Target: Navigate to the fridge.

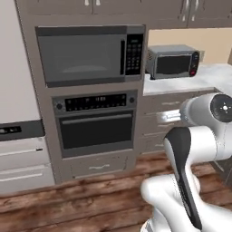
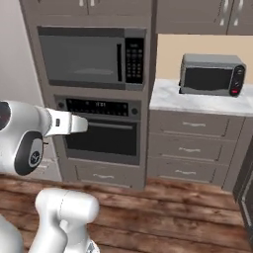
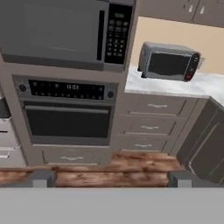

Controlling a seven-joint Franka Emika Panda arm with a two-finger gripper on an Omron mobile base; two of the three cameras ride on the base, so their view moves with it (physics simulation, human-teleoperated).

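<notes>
The gripper [image 3: 111, 178], fingers apart and empty, faces the grey column with microwave [image 3: 65, 30] and oven [image 3: 68, 116], a toaster oven [image 3: 168, 61] on the counter [image 3: 175, 87] at 2 o'clock, the fridge [image 1: 18, 104] cut off at 9 o'clock.

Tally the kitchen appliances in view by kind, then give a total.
Fridge: 1
Built-in microwave: 1
Built-in oven: 1
Countertop toaster oven: 1
Total: 4
</notes>
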